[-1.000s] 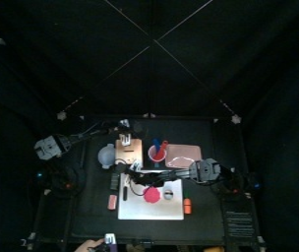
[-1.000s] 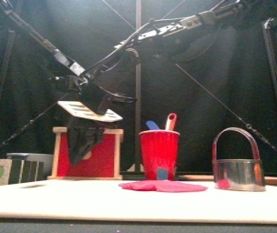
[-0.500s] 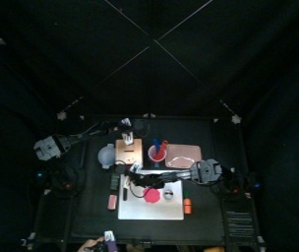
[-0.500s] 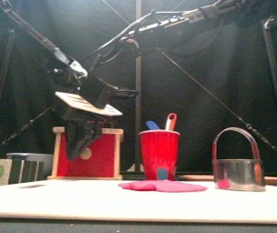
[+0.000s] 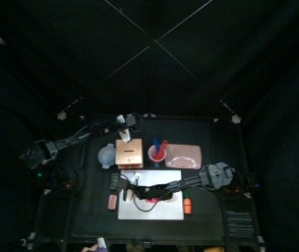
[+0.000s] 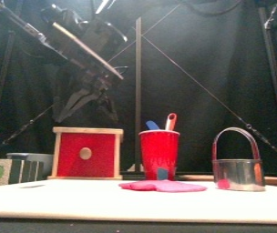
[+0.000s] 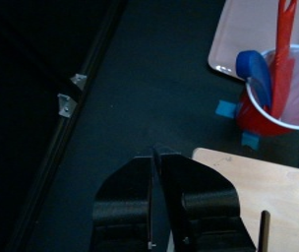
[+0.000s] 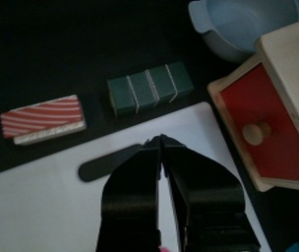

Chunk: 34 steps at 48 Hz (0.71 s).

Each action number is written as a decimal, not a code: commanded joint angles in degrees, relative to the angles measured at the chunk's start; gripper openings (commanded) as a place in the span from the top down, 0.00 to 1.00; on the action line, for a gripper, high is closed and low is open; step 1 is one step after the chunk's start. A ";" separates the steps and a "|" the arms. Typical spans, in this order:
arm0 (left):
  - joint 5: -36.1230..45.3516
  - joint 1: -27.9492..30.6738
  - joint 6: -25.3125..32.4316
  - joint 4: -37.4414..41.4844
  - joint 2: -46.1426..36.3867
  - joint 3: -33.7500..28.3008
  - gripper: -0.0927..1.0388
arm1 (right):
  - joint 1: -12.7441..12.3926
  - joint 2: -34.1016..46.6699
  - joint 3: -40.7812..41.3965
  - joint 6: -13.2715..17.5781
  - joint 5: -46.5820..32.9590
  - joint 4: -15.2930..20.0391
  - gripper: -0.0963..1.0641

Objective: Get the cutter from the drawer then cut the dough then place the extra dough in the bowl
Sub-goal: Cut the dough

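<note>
1. Both pairs of fingers are pressed together on nothing. The right gripper (image 8: 161, 148) hangs over the white board (image 8: 47, 202), and the left gripper (image 7: 156, 159) is high above the tabletop's back edge.
2. The dough (image 6: 163, 186) lies flat on the board. The cutter (image 6: 239, 168) stands by the board's right edge, and the drawer (image 6: 87, 154) is closed.
3. Fetching looks done, so cutting comes next. A gripper must open and take the cutter's handle.

A robot lab booth: black curtains (image 5: 149, 49) enclose a small black table (image 5: 87, 221) holding a toy sushi roll (image 8: 149, 87).
</note>
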 commanded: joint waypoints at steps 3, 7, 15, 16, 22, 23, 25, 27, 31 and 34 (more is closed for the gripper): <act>-5.98 -2.20 0.35 -3.43 -7.65 4.75 0.50 | 0.97 -8.26 3.43 0.09 -0.44 -0.53 0.62; -10.72 -4.57 0.44 -5.36 -11.78 8.53 0.50 | 1.58 -11.43 6.50 0.18 -0.88 -0.53 0.62; -16.70 -10.37 0.09 -9.49 -19.86 15.64 0.50 | 2.11 -17.23 13.18 0.26 -3.08 -0.18 0.63; -16.87 -11.07 0.00 -10.11 -20.83 16.35 0.50 | 2.11 -17.93 14.24 0.26 -3.34 0.00 0.62; -18.11 -15.91 0.09 -14.94 -26.89 20.04 0.50 | 2.11 -23.20 20.65 0.97 -6.06 0.97 0.62; -18.46 -16.88 0.09 -15.64 -27.77 20.48 0.50 | 2.11 -23.99 21.62 1.32 -6.50 1.14 0.62; -19.07 -18.81 0.18 -16.61 -29.53 21.45 0.50 | 2.11 -25.66 23.47 2.02 -7.21 1.49 0.62; -19.78 -21.01 0.44 -17.05 -31.11 22.41 0.50 | 2.11 -27.33 25.22 2.81 -7.73 1.85 0.62; -22.06 -24.87 0.53 -16.61 -33.57 24.52 0.50 | 2.29 -31.29 28.83 3.96 -8.26 2.64 0.62; -24.61 -27.69 0.26 -16.35 -34.72 26.19 0.50 | 2.55 -33.57 31.11 3.96 -8.35 3.34 0.62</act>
